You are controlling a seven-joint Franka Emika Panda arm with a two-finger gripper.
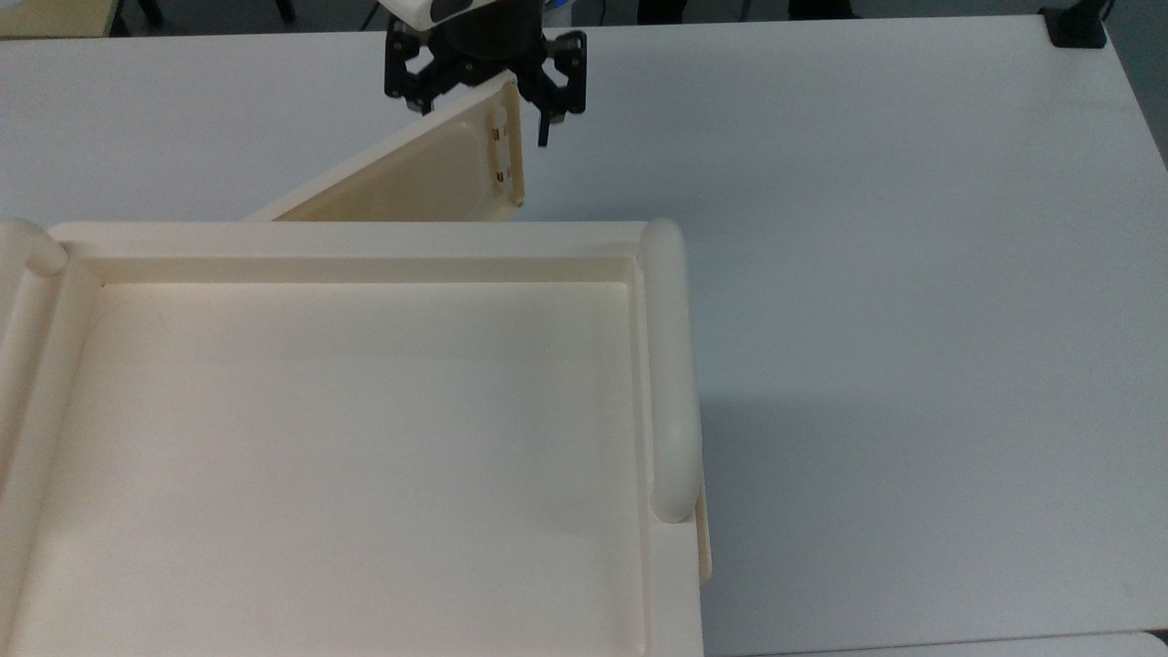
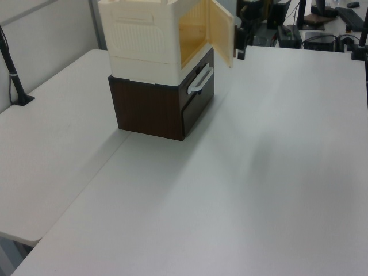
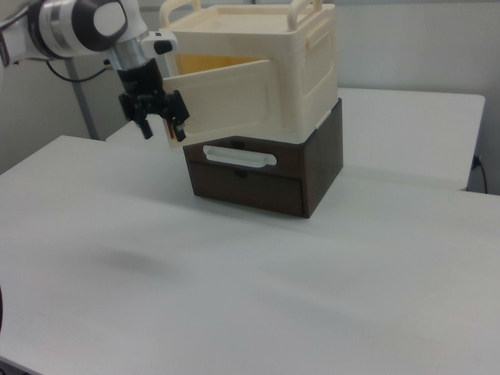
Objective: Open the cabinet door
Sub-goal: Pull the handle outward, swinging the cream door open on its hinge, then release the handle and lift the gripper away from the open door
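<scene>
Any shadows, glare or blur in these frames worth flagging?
Top view: soft shadow on the table right of the cabinet top. Left view: cabinet door interior glows yellow-orange. Right view: gripper is motion-blurred; faint smudged shadow on the tabletop.

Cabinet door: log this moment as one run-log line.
task: open door | cabinet door: swung out, part open | gripper: open, at door's free edge | drawer below: shut
</scene>
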